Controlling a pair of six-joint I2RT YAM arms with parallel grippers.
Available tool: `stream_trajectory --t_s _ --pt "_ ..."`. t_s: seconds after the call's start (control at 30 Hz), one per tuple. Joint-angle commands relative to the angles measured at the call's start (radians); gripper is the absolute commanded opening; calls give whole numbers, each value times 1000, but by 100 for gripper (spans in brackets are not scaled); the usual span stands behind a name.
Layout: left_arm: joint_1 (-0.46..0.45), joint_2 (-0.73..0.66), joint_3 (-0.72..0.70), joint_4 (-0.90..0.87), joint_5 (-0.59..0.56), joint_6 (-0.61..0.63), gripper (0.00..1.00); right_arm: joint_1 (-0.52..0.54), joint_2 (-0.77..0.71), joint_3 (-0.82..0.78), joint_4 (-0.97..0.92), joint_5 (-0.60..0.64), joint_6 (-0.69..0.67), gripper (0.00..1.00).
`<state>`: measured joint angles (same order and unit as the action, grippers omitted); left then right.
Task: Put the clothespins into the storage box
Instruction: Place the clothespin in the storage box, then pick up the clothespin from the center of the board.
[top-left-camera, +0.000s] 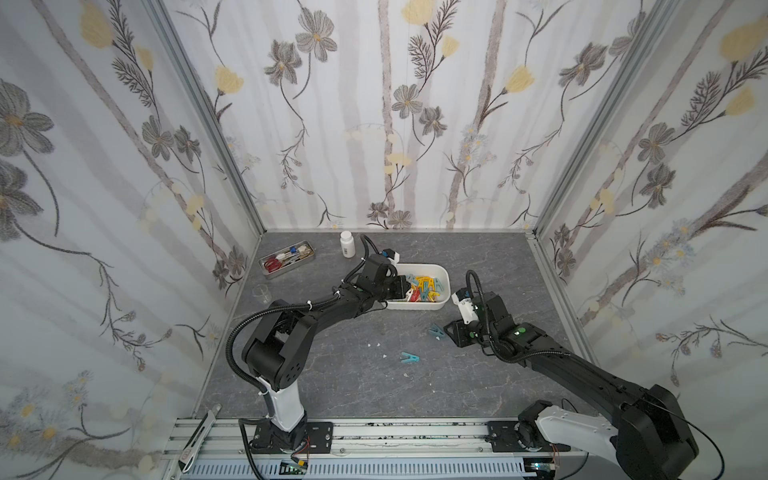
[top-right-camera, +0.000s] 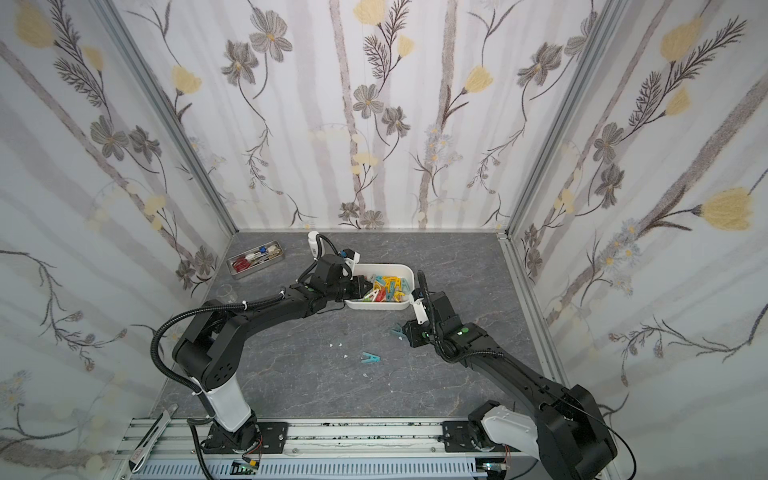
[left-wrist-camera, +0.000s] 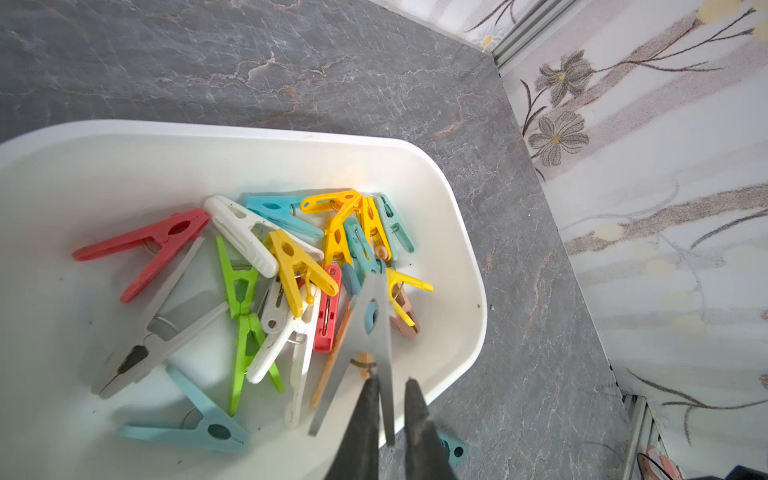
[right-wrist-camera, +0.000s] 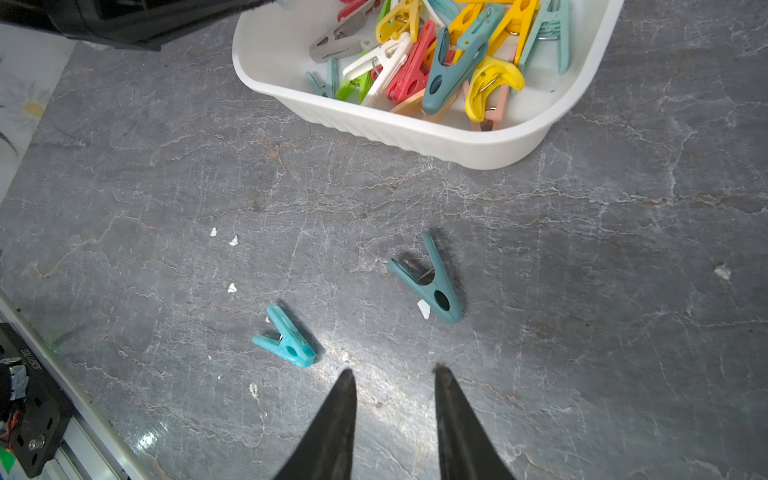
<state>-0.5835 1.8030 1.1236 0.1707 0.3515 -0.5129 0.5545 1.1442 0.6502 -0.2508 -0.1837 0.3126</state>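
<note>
A: Fingers?
B: Left gripper (left-wrist-camera: 392, 382) is standing slightly parted, grey clothespin (left-wrist-camera: 372, 320) hanging loose between, blurred, over the box (left-wrist-camera: 465, 257). Right gripper (right-wrist-camera: 395, 374) is gaping, empty.
A: Progress?
B: Most clothespins (left-wrist-camera: 299, 270) are lying boxed. Light teal clothespin (right-wrist-camera: 286, 338) and dark teal clothespin (right-wrist-camera: 434, 282) are waiting on the table (right-wrist-camera: 582, 249). Left arm is stretching over the box; right is crouching low near them.
</note>
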Motion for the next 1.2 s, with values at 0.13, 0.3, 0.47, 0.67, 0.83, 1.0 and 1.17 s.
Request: stream_trajectory --t_s 0.13,0.3,0.47,0.67,0.83,1.0,1.17 --pt "2 -30 21 7 -23 11 35 1 -9 2 -3 7 1 34" --pt "2 -74 19 -29 -39 33 35 2 4 2 -2 9 -6 34" --pt "2 -141 -25 -37 -60 29 35 1 11 2 -6 13 -12 35" --pt "-8 -244 -125 -36 -89 10 35 3 52 16 -1 34 -36 35" --pt "-27 -369 -235 -12 -134 -19 36 2 140 46 30 47 -68 35" --pt "-32 -451 -311 -15 -159 -46 36 4 220 93 56 68 -85 35" --pt "-32 -498 -348 -36 -180 -51 37 6 288 148 62 73 -112 34"
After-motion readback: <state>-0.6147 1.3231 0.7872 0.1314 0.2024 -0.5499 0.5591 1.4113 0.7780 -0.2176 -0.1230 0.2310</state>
